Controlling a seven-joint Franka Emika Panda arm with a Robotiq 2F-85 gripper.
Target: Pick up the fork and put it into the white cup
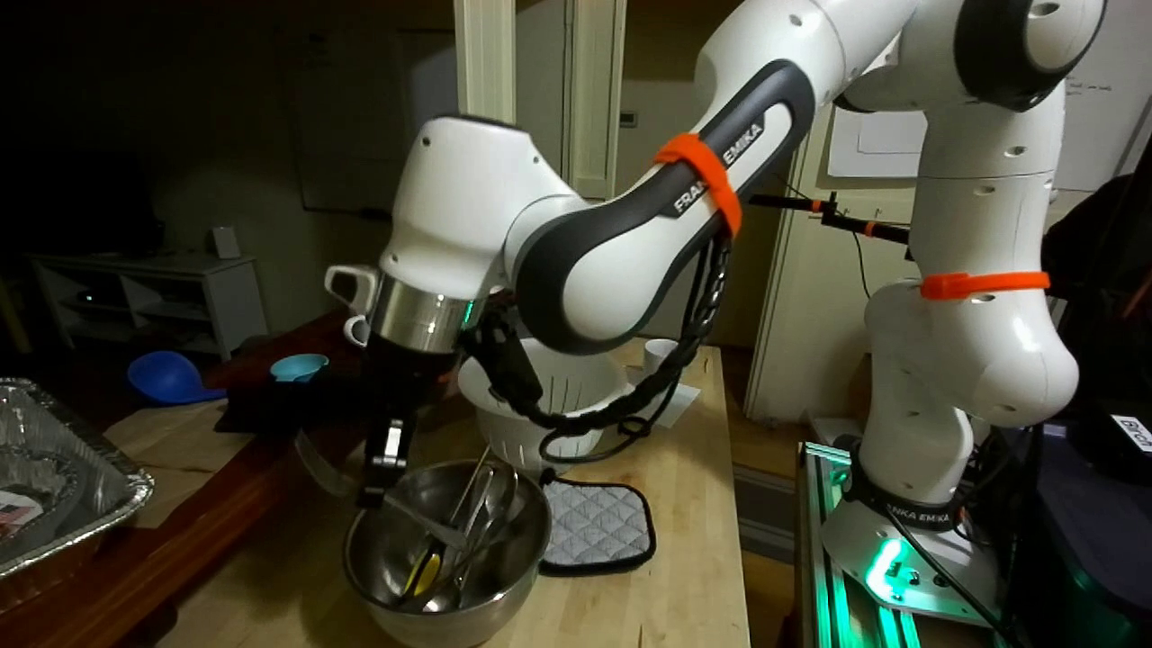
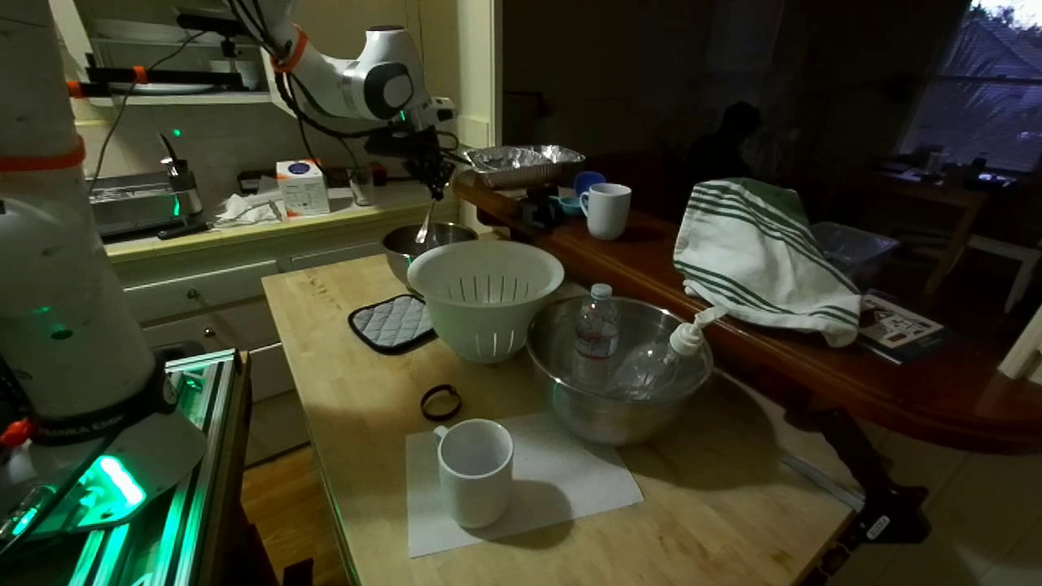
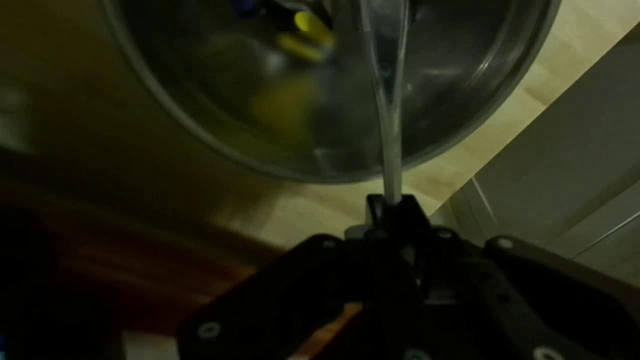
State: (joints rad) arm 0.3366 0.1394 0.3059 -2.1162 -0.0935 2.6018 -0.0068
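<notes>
Wrist view: my gripper (image 3: 392,202) pinched an apparent fork (image 3: 389,107), metal bowl (image 3: 480,85) below; grasp seemed made, and the distant white cup (image 2: 479,484) called for a clear lift next.

Utensil bowl (image 3: 452,112) common to all three views, wrist view close above

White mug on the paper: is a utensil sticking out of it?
No: in an exterior view nothing rises from the white mug, and the tool grips a utensil.
</notes>
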